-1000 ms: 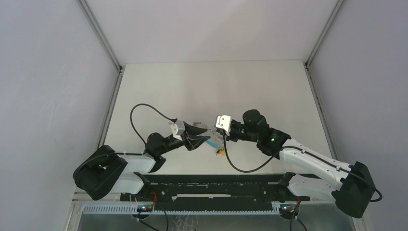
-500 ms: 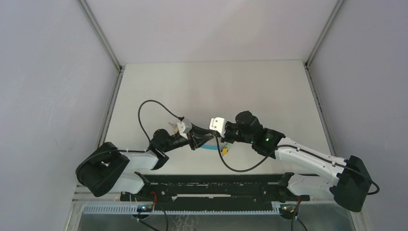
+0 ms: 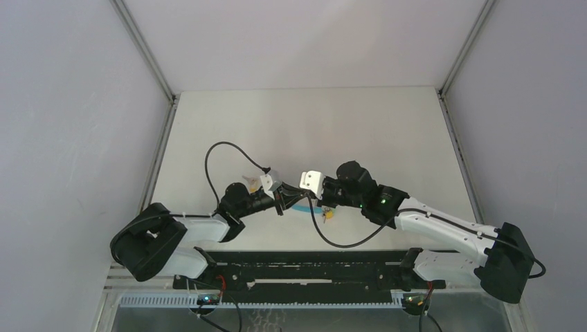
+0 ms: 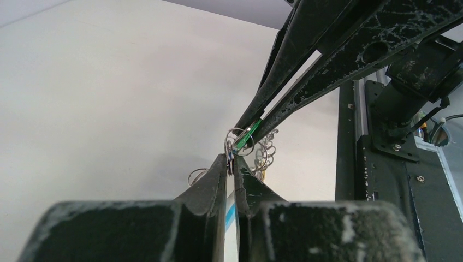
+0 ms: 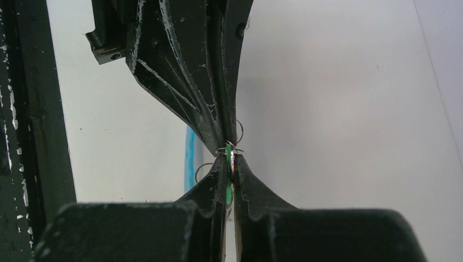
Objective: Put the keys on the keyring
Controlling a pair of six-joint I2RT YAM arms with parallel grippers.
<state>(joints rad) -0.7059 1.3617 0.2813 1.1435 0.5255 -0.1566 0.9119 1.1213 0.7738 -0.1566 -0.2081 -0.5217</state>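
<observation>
Both pincers meet tip to tip well above the desk (image 3: 311,124), near its front edge. R pincer (image 5: 230,164) is clamped on the green key (image 5: 227,185), its head edge-on between the pads. L pincer (image 4: 231,162) pinches the keyring (image 4: 232,210) by its metal ring, w/ a wire loop at the tips. The yellow key (image 3: 329,215) dangles just below.

Handling, my guess: the key is light, stiff and slick, so grip the plastic head, not the blade. The ring is springy, so hold it close to the wire.

The key's long axis seems to run along the R fingers, pointing at the L pincer.
</observation>
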